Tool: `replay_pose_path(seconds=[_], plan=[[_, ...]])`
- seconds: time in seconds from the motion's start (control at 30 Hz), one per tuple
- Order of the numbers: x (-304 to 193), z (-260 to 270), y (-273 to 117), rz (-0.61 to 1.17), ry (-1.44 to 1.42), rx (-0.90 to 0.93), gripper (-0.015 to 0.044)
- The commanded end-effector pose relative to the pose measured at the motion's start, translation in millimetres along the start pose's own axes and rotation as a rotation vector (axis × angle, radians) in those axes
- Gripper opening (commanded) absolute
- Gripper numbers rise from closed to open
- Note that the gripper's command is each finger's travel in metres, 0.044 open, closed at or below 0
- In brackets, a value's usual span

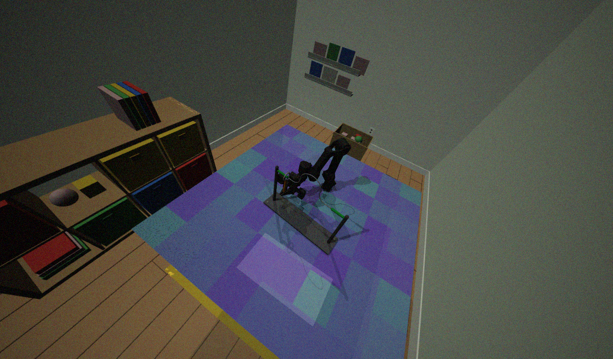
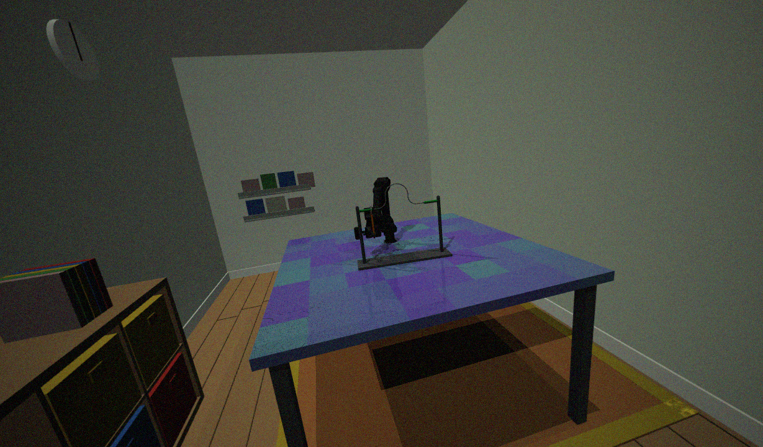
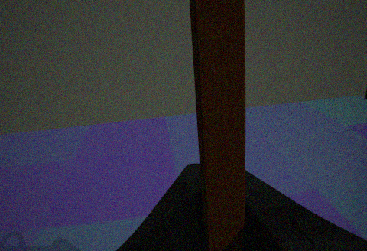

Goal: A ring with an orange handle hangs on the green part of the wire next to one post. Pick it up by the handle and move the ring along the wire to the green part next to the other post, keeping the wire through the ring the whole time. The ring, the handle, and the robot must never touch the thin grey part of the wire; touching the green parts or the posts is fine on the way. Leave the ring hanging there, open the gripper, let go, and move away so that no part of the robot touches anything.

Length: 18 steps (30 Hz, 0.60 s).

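Note:
My gripper (image 1: 285, 192) (image 2: 374, 231) (image 3: 209, 174) is shut on the upright orange handle (image 1: 285, 185) (image 2: 372, 220) (image 3: 222, 90), whose shaft rises between the dark fingers in the wrist view. The handle is beside the left post (image 1: 275, 186) (image 2: 361, 244), below the left green part (image 1: 280, 172) (image 2: 364, 210). The ring at its top is too small and dark to make out its gap to the wire. The thin grey wire (image 2: 397, 184) arches to the right green part (image 1: 338, 213) (image 2: 430, 201) at the right post (image 1: 337, 229) (image 2: 439, 222).
The posts stand on a dark base plate (image 1: 305, 223) (image 2: 406, 257) on the patchwork table (image 1: 210, 232) (image 2: 339, 300). The arm (image 1: 319, 165) (image 2: 381, 194) reaches in from behind the wire, close to its left stretch. A cubby shelf and a toy box stand away from the arm.

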<state>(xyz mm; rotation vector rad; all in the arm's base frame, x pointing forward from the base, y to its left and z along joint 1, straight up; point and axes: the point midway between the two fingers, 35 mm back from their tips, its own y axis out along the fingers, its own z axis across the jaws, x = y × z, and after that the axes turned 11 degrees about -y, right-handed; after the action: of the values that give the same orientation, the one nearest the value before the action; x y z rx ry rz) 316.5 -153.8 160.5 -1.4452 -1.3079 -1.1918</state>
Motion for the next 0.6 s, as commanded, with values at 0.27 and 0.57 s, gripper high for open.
replay_pose_path(seconds=[0.27, 0.57], plan=[[1, 13, -1, 0.004, 0.009, 0.002, -0.015], [3, 24, -1, 0.004, 0.026, 0.002, -0.015]])
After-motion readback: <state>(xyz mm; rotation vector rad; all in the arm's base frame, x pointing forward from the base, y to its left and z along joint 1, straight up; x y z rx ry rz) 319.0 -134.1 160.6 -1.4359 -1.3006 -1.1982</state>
